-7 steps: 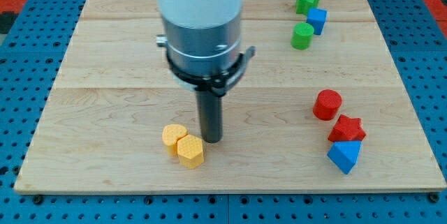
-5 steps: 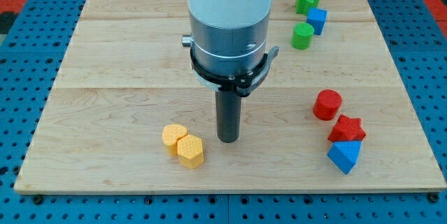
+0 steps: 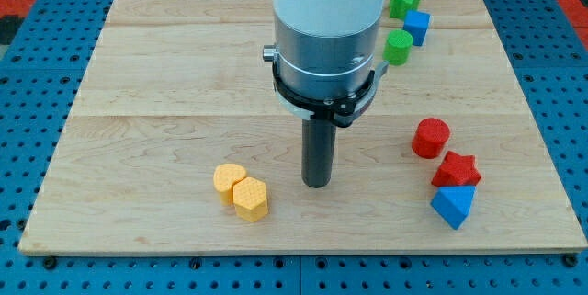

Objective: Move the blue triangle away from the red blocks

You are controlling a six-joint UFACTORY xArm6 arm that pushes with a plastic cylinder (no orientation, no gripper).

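Eight blocks: nearest, blue triangle point(image 3: 453, 205) touching red star point(image 3: 457, 168), red cylinder point(image 3: 430, 138) just beyond; two yellow blocks point(image 3: 242, 191) left; my tip point(image 3: 317, 183), a bare rod holding nothing, stands between, seemingly approaching; green and blue blocks point(image 3: 404, 22) farthest.

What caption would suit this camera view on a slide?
My tip rests mid-board between the yellow blocks and the blue triangle, which touches the red star.

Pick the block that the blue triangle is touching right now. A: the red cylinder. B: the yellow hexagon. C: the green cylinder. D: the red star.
D: the blue triangle sits directly against the lower edge of the red star near the view's bottom right, while my tip stands well to its left, closer to the yellow blocks.
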